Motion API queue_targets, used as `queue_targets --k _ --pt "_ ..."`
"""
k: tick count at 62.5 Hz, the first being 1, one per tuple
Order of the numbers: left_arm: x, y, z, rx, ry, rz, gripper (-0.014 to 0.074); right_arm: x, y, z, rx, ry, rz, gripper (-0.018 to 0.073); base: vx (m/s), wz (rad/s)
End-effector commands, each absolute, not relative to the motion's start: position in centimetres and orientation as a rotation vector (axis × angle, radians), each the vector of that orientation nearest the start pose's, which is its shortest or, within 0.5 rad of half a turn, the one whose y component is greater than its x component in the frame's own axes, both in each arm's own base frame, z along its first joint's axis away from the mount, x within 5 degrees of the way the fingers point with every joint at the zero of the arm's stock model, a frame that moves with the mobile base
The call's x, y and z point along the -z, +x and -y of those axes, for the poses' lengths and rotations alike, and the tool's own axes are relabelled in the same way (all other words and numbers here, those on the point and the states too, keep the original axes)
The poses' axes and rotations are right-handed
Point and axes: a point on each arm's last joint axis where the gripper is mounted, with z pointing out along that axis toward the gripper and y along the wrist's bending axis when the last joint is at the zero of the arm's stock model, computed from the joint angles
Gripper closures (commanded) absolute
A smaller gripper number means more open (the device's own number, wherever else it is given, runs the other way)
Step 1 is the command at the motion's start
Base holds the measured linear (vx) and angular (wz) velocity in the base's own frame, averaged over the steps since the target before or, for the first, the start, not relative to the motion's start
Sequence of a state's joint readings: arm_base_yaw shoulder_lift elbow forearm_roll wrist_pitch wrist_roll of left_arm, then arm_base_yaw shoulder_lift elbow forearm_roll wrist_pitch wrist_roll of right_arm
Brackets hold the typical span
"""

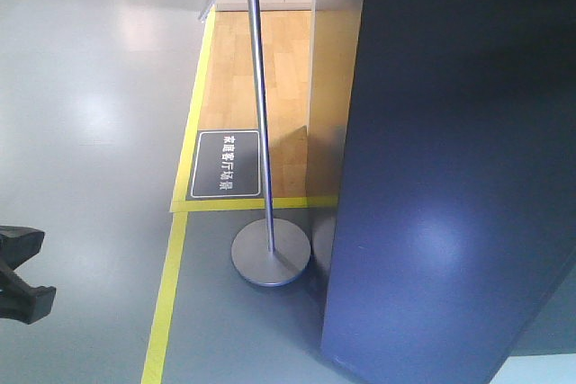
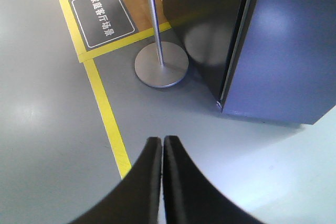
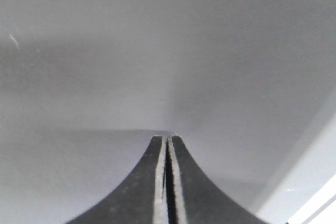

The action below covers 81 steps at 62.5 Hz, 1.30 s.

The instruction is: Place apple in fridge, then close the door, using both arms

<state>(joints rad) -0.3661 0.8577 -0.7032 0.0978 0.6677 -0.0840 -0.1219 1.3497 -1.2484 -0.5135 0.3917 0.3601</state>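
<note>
This looks like a demonstration or test hall with a mock home corner, not a real home. A wide glossy grey floor (image 1: 90,114) carries yellow tape lines (image 1: 166,294) that box off a patch of wood flooring (image 1: 261,60). A dark floor label (image 1: 227,164) with Chinese characters marks that patch. A sign stand (image 1: 270,254) on a round base stands beside the fridge (image 1: 450,177).

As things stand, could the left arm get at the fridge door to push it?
Probably yes. The left gripper is shut and empty, pointing over bare grey floor toward the dark door. Nothing lies directly between them; the sign stand's round base sits off to the side. Whether the arm's reach covers the gap can't be judged.
</note>
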Motion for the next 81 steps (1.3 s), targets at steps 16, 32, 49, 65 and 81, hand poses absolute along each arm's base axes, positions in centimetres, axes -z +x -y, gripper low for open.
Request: queue_targets --k 16,32,49,65,81 --pt "-31.9 15.7 5.5 0.145 0.359 -2.188 0.0603 -40.2 36.7 6.2 0.351 0.082 -1.858 0.0563 0.00 0.00" --pt "-31.9 15.7 5.5 0.145 0.359 -2.188 0.0603 -38.6 41.4 6.7 0.336 0.075 -1.860 0.0563 0.00 0.00" --pt "-31.9 15.7 5.5 0.145 0.359 -2.188 0.0603 -37.3 44.5 7.1 0.332 0.087 -1.874 0.0563 0.00 0.00" --pt "-31.9 15.7 5.5 0.145 0.359 -2.188 0.0603 -37.3 44.1 6.9 0.257 0.158 -1.908 0.0563 0.00 0.00" --pt "-31.9 15.7 5.5 0.145 0.359 -2.188 0.0603 -37.9 41.9 5.8 0.185 0.054 -2.085 0.0563 0.00 0.00"
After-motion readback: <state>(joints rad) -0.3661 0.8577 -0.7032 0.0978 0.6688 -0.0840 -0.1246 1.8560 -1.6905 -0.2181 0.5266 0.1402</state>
